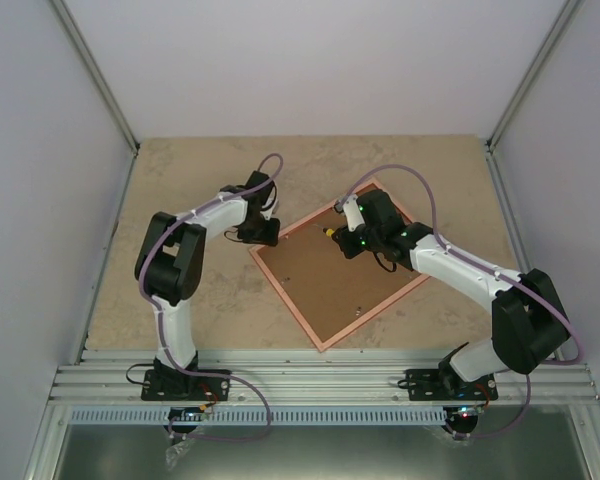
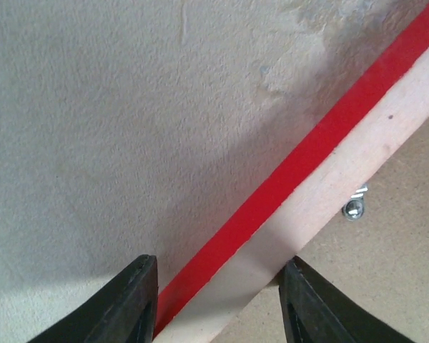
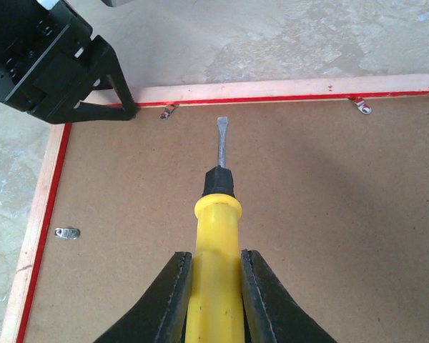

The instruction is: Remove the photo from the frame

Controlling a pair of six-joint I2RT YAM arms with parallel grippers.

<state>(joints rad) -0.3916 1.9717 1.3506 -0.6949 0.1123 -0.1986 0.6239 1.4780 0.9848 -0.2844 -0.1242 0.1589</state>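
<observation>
Over the frame's (image 3: 272, 91) back, right hand (image 3: 214, 257) clamps a screwdriver (image 3: 216, 214); left hand (image 2: 218, 266) straddles its rail, grip unclear.

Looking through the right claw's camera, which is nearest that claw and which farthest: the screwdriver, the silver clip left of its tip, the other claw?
1. Screwdriver: gripped in the right claw.
2. Silver clip: ahead at the frame's far edge, just left.
3. Other claw: farther left, at that same edge.

Left hand (image 2: 218, 266) jaws parted, right hand (image 3: 216, 256) clamped tight.
</observation>
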